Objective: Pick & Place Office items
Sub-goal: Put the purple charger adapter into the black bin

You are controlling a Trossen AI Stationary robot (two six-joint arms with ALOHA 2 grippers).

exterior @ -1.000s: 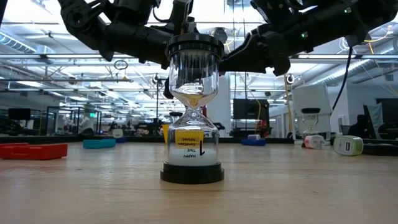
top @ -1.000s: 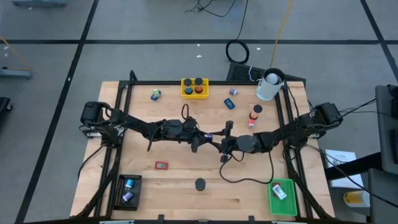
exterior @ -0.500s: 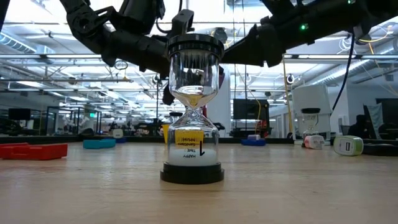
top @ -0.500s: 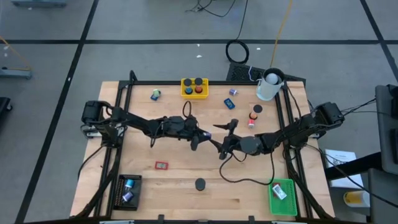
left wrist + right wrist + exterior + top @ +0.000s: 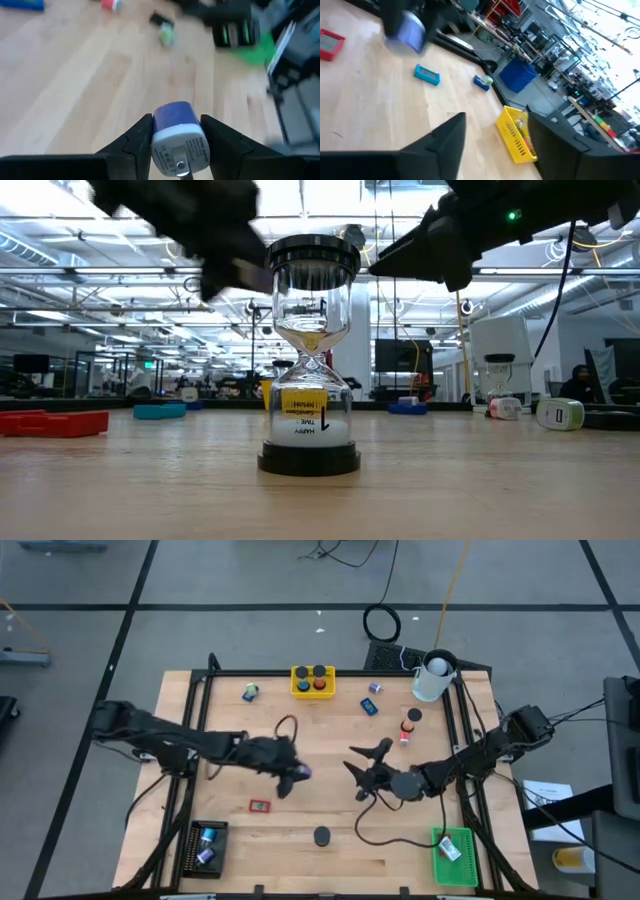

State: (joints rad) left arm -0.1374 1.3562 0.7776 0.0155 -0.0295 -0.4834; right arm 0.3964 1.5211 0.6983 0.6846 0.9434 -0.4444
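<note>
My left gripper (image 5: pixel 296 776) is above the table's middle, shut on a small purple-and-white plug block (image 5: pixel 176 134), which also shows in the high view (image 5: pixel 301 772). My right gripper (image 5: pixel 365 757) is open and empty just to its right, fingers pointing toward the left gripper; its own view (image 5: pixel 495 135) shows the gap. A red block (image 5: pixel 260 805) lies flat on the table near the left gripper. A black-capped hourglass (image 5: pixel 310 360) stands upright near the front edge (image 5: pixel 321 836). More small blocks (image 5: pixel 370 706) lie at the back. My left gripper pinches the plug block by its two opposite sides (image 5: pixel 159 131) between its two fingers. The block's white end with the metal prong faces back toward the wrist, and its purple end points forward. The fingers come from the table's left. The block is clear of the table.
A yellow tray (image 5: pixel 312 681) and a white cup (image 5: pixel 430 680) stand at the back. A black tray (image 5: pixel 205 845) is at the front left and a green tray (image 5: pixel 453 848) at the front right. A red-and-white item (image 5: pixel 405 732) lies behind the right gripper.
My left gripper has drawn away from the right gripper, toward the table's left and a little toward its near edge, carrying the purple-and-white block clear of the table. My right gripper has risen a little.
</note>
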